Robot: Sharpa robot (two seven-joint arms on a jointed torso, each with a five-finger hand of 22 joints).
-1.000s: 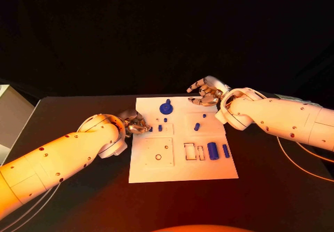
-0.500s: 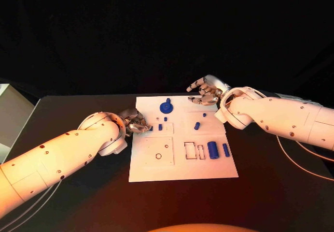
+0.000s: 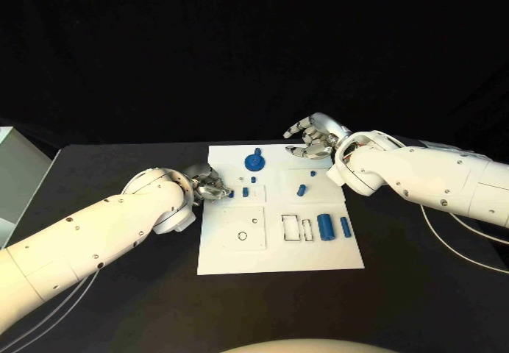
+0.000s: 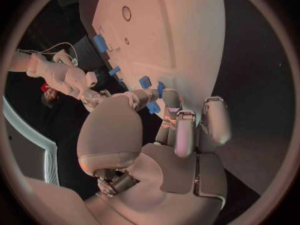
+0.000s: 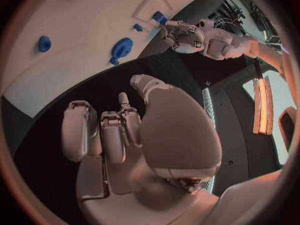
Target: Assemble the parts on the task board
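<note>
The white task board (image 3: 278,254) lies in the middle of the black table. Standing or lying on it are a round blue part (image 3: 254,162), a blue cylinder (image 3: 326,227) with a slim blue bar (image 3: 345,226) beside it, and several small blue pegs (image 3: 300,190). My left hand (image 3: 209,184) is at the board's left edge. Its thumb and a finger pinch a small blue part (image 4: 153,108) just over the board (image 4: 187,35). My right hand (image 3: 311,139) hovers beyond the board's far edge, near the round part (image 5: 122,47). Its fingers are loosely bent and apart and hold nothing.
A pale box (image 3: 15,173) stands at the table's left edge. A thin cable (image 3: 456,246) hangs below my right arm. Outlined slots (image 3: 290,228) and a small ring (image 3: 243,237) mark the board's near half. Bare table surrounds the board.
</note>
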